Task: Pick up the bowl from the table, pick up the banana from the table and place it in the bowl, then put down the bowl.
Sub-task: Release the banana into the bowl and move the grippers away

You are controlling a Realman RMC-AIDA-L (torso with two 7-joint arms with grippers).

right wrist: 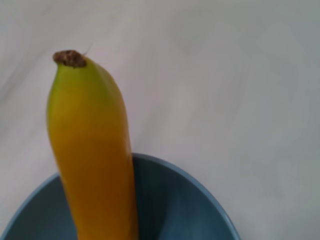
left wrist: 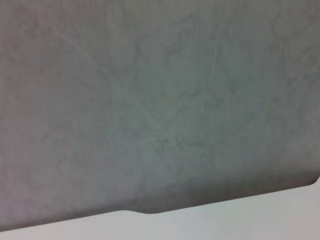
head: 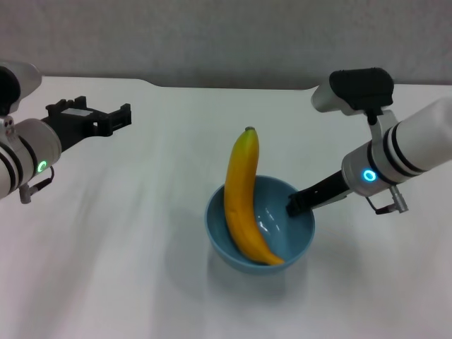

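The light-blue bowl (head: 295,244) is at the middle of the white table (head: 106,282). The yellow-orange banana (head: 240,191) lies in it, lower end at the bowl's bottom and stem end jutting over the far rim. My right gripper (head: 295,204) is shut on the bowl's right rim, one finger reaching inside. I cannot tell whether the bowl touches the table; a soft shadow lies just beneath it. The right wrist view shows the banana (right wrist: 90,160) rising out of the bowl (right wrist: 175,200). My left gripper (head: 106,116) hovers open and empty at the far left, well apart from the bowl.
The table's notched far edge (head: 233,86) meets a grey wall behind. The left wrist view shows only that wall and a strip of the table (left wrist: 250,220).
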